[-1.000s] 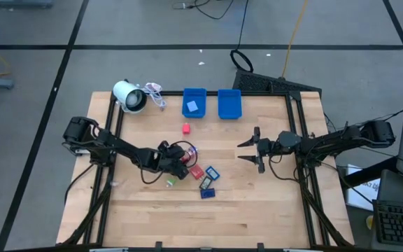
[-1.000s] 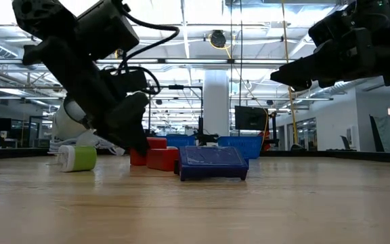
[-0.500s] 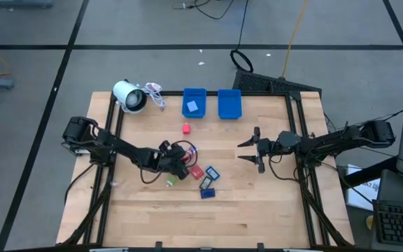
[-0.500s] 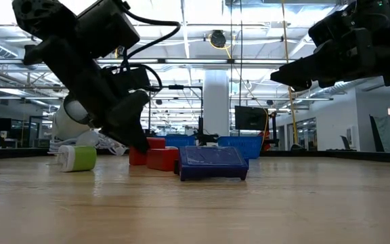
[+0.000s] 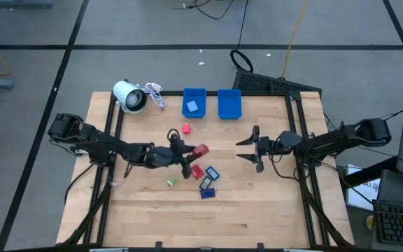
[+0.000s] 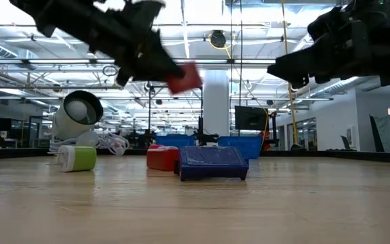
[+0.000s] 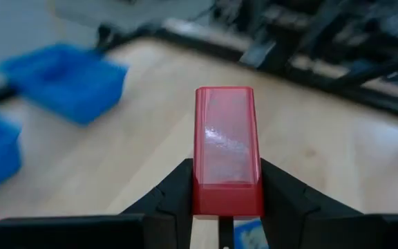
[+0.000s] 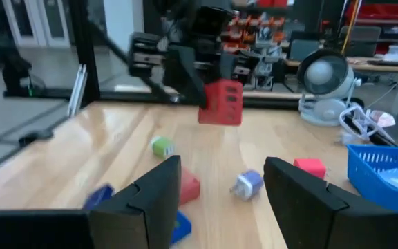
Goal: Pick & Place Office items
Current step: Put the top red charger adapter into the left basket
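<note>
My left gripper [image 5: 193, 154] is shut on a red block [image 5: 201, 150] and holds it in the air over the middle of the table. It also shows in the low view, where the red block [image 6: 185, 78] is well above the wood. On the table below lie a green piece [image 5: 171, 182], another red piece [image 5: 196, 172] and blue pieces [image 5: 208, 189]. A small red piece [image 5: 186, 129] lies nearer the blue bins [image 5: 194, 102]. My right gripper [image 5: 247, 149] hovers open to the right of the pile, with nothing between its fingers. My left gripper pinches the red block's two long sides [image 7: 200, 200] between its two fingers, at the block's end nearest the wrist. The rest of the block juts forward past the fingertips [image 7: 179, 181]. The fingers come from the table's left, slanting slightly down. The block is lifted clear.
A white lamp stands at the far left corner. Two blue bins [image 5: 229, 103] stand side by side at the far edge, and the left one holds a pale piece. Bare wood lies toward the near edge. A keyboard [image 5: 401, 224] sits off the table at the right.
My left gripper has risen from the pile with the red block and tipped up from pointing steeply down to nearly level. It has also shifted a little toward the table's right. The red block, which stood on the table, now hangs clear of it.
</note>
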